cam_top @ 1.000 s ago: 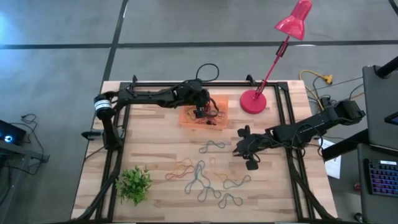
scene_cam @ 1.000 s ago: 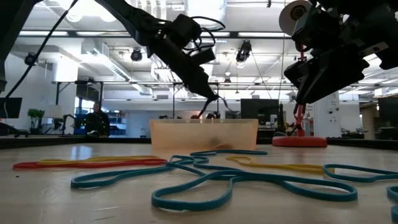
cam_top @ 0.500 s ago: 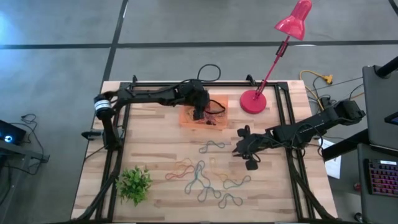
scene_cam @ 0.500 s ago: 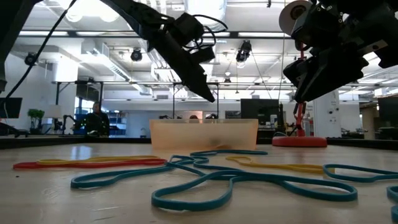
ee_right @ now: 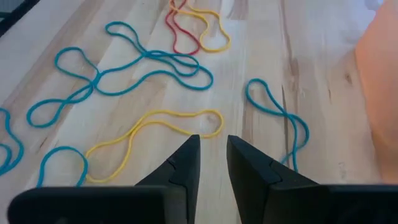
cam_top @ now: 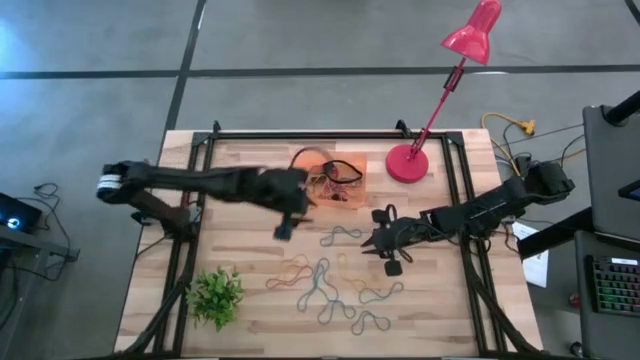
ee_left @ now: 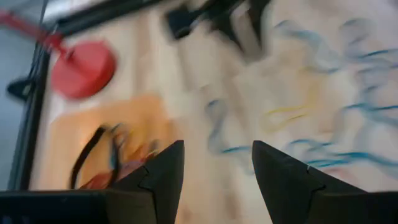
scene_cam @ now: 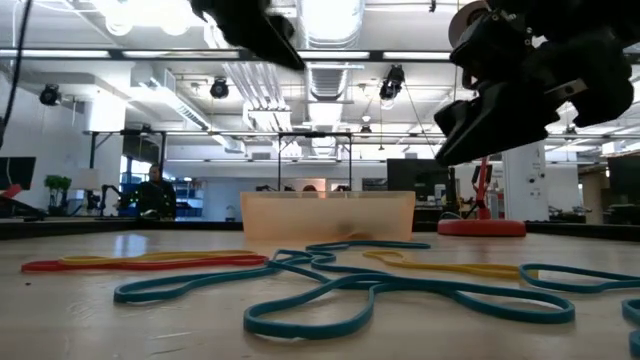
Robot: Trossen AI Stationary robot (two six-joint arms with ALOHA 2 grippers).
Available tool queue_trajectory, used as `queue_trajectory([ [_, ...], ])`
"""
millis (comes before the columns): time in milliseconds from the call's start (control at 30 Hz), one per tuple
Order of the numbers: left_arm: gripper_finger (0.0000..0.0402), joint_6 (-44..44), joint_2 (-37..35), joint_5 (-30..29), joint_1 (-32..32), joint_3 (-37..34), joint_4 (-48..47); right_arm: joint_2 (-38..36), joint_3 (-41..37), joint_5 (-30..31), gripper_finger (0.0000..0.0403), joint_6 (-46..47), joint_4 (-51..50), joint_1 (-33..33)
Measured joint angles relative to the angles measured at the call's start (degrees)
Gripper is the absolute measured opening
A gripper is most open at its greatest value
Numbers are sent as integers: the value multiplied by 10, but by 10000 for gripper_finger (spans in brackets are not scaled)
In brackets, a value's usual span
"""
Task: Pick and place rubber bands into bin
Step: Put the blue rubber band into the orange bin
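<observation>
1. We see the tabletop (cam_top: 240,250) carrying loose rubber bands (cam_top: 325,282) near its front half.
2. The bin (cam_top: 352,196), toward the back, holds several bands.
3. The left end effector (cam_top: 283,232), fingers spread and empty, hangs just beside the bin.
4. The right end effector (cam_top: 372,242), fingers narrowly parted, grips nothing.

High view straight down; low view table-level; both share bin (cam_top: 330,181), rubber bands (scene_cam: 300,290).
</observation>
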Motion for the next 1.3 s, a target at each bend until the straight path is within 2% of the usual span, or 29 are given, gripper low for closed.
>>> queue_trajectory([
  [100,173,-27,-62,-11,-49,-53,19,31,15,0,68,-10,11,0],
  [267,173,-49,-161,-78,-120,-168,138,70,47,8,68,-46,17,-7],
  [400,173,-50,-228,-125,-149,-263,229,109,76,19,78,-58,7,-25],
  [533,173,-48,-286,-128,-162,-327,283,145,104,19,101,-60,-3,-47],
  [867,173,-25,-395,-128,-179,-410,313,205,142,19,142,-25,-34,-96],
  [1300,173,-13,-446,-131,-180,-440,338,215,135,24,132,3,-40,-100],
])
